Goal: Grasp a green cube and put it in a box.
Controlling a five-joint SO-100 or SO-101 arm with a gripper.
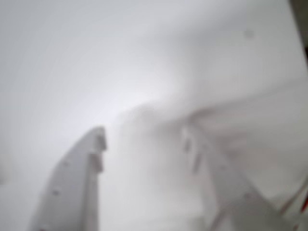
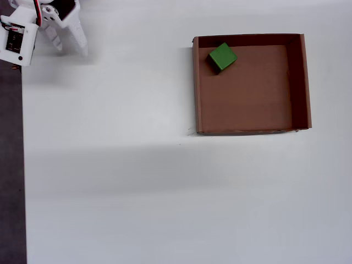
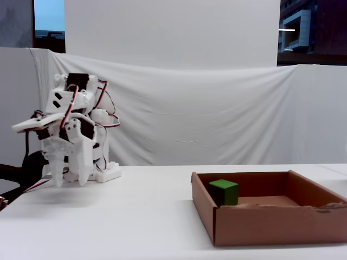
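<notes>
Inside the box (image 2: pixel 300 82), near a corner, sits the green cube (image 2: pixel 222 56).

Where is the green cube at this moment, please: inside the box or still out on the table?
Inside. The green cube rests on the floor of the box, near one corner, with no jaws touching it.

Table (image 2: pixel 110 165) bare between hand (image 2: pixel 70 48) and box (image 2: pixel 196 88); low walls only barrier.

The wrist view is heavily blurred and washed out, nearly all pale grey. The overhead view is sharp and evenly bright, with a soft grey shadow band across the white tabletop (image 2: pixel 110 165). The fixed view is clear, slightly dim.
</notes>
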